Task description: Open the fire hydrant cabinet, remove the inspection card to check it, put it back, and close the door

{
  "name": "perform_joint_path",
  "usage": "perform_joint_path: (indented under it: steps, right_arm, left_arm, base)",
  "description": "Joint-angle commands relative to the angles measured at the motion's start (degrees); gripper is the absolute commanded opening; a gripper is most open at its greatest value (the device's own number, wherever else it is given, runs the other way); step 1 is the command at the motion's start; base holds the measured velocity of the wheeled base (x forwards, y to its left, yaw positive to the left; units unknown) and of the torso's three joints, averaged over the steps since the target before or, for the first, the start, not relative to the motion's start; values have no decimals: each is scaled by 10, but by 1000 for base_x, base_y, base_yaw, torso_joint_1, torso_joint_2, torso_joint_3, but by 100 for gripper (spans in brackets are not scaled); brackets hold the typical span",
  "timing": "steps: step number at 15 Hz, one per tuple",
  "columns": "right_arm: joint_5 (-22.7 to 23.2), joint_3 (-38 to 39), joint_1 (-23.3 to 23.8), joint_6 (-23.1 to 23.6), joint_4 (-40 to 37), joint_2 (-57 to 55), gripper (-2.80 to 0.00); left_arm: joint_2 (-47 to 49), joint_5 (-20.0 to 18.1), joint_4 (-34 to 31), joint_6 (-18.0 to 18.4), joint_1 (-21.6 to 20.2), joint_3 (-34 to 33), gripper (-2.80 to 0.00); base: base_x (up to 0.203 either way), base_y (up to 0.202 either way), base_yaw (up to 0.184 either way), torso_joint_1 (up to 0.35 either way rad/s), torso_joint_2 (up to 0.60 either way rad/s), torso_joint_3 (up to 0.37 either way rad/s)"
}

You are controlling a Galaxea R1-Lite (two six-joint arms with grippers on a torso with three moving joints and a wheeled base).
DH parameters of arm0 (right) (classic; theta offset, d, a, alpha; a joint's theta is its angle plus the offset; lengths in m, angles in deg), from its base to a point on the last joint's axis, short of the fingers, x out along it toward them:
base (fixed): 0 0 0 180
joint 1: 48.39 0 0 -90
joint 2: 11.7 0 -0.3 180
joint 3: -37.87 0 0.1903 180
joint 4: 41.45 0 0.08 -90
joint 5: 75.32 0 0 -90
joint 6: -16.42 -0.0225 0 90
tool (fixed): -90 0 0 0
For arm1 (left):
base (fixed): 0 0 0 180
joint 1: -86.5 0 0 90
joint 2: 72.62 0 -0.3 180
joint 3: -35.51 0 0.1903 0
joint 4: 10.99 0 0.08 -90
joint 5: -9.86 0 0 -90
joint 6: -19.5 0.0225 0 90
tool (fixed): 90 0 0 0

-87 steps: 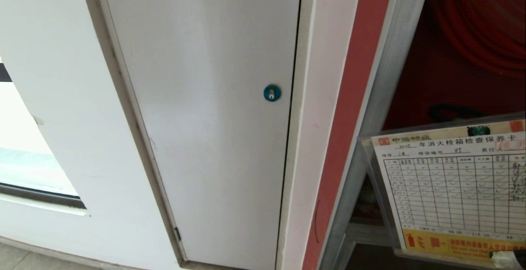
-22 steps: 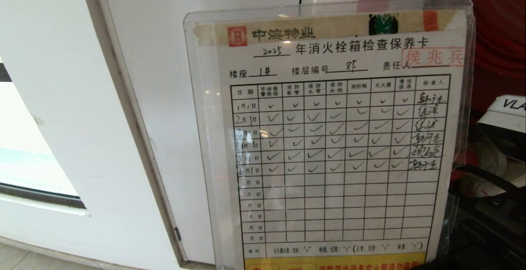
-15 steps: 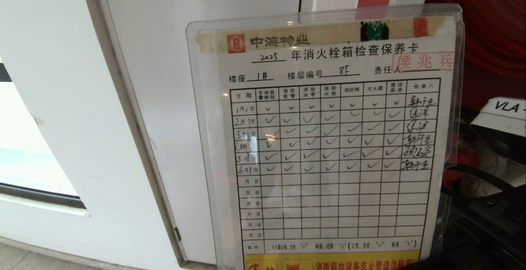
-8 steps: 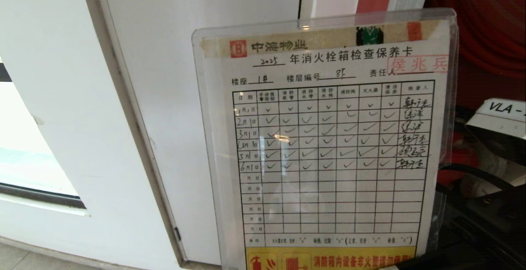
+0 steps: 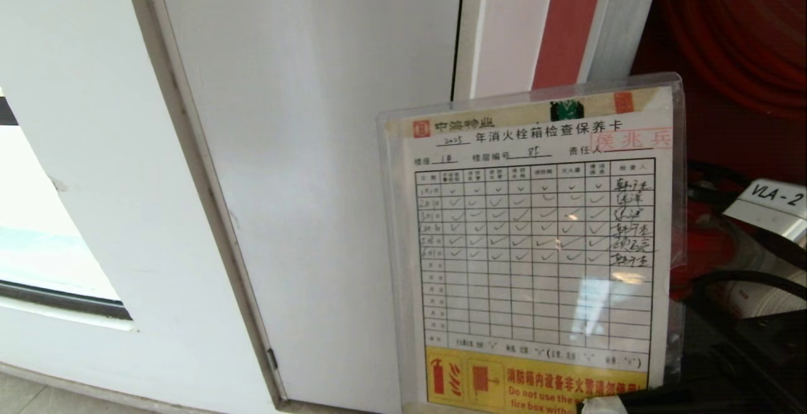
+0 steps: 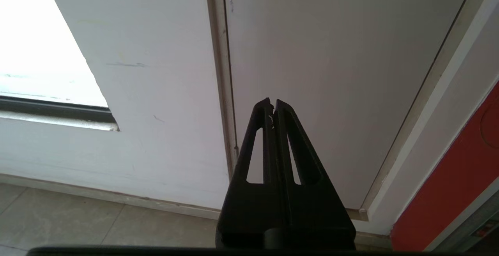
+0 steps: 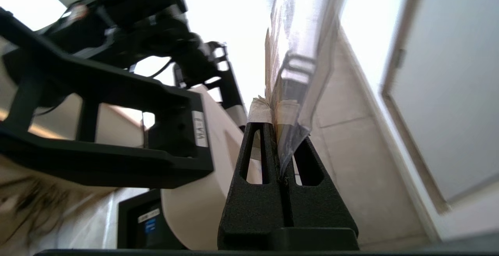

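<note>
Inspection card point(image 5: 536, 244) in its clear plastic sleeve stands upright before the open fire hydrant cabinet point(image 5: 621, 20), long axis vertical, its printed face turned toward the head camera and its title line at the top. The right gripper point(image 7: 278, 125) is clamped on the card's bottom edge — its two black fingers pressed together on the sleeve near the lower right corner, where a taped fingertip point(image 5: 602, 405) shows in the head view. The card's left part overlaps the plain white panel point(image 5: 315, 149) and the red-and-white strip beside it; its right part covers the cabinet's silver frame and the edge of the red interior. Behind the card's right edge lie the red hose coil point(image 5: 737, 42) and, lower, the white rolled hose point(image 5: 766, 294). A white label reading "VLA-2" point(image 5: 778, 198) sits on the robot's arm at the right edge of the head view. The left gripper point(image 6: 273, 110) hangs parked, fingers closed on nothing, pointed at the white panel's lower part near the floor tiles point(image 6: 58, 221).
</note>
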Motion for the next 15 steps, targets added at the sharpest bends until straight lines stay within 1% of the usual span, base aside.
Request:
perform_joint_path:
  steps: [1, 2, 6, 8, 10, 13, 15]
  right_arm:
    - [-23, -3, 0, -2, -28, 40, -280]
    - [-51, -11, 1, -3, -65, 57, -280]
    - [-209, -65, 1, 0, -197, 84, -280]
    - [-292, -90, 0, 12, -263, 92, -280]
    - [-342, -112, 1, 66, -337, 117, -280]
    - [-467, -165, 1, 98, -421, 120, -280]
    - [-553, -180, 3, 127, -460, 119, -280]
  left_arm:
    - [0, 0, 0, 0, 0, -3, -280]
    - [1, 0, 0, 0, 0, -3, -280]
    - [1, 0, 0, 0, 0, -3, -280]
    - [1, 0, 0, 0, 0, -3, -280]
    - [1, 0, 0, 0, 0, -3, -280]
    - [0, 0, 0, 0, 0, -3, -280]
    - [0, 0, 0, 0, -1, -3, -280]
  base:
    - [0, 0, 0, 0, 0, 0]
    - [0, 0, 0, 0, 0, 0]
    - [0, 0, 0, 0, 0, 0]
    - [0, 0, 0, 0, 0, 0]
    - [0, 0, 0, 0, 0, 0]
    - [0, 0, 0, 0, 0, 0]
    - [0, 0, 0, 0, 0, 0]
